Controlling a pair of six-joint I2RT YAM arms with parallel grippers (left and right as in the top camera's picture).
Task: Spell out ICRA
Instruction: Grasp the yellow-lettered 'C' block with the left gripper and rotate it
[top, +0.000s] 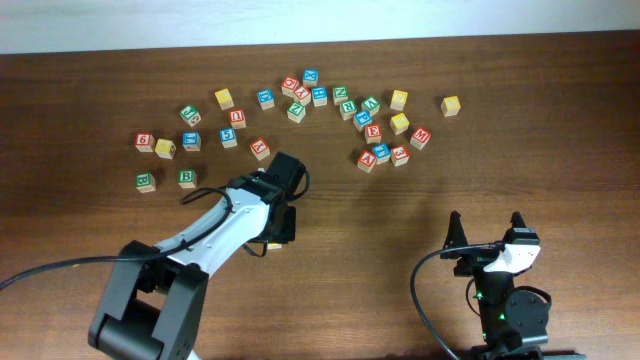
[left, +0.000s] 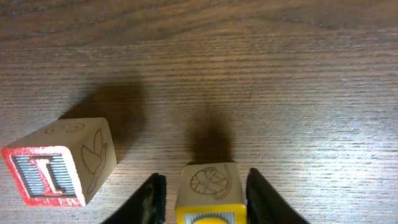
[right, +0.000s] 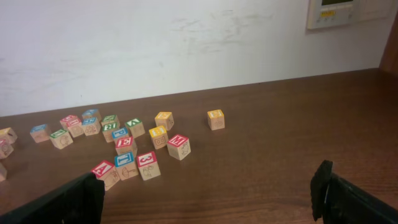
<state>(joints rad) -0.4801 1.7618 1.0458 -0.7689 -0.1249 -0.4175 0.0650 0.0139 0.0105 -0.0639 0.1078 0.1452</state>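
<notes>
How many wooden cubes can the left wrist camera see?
2: the red "I" cube at left; a yellow-faced cube between the left fingers. Others may lie outside this view.

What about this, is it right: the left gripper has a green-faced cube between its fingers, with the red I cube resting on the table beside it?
Not quite. It is a yellow-faced cube, not a green-faced one, that sits between the fingers of the left gripper, as the left wrist view shows. The red I cube does rest on the table beside it.
</notes>
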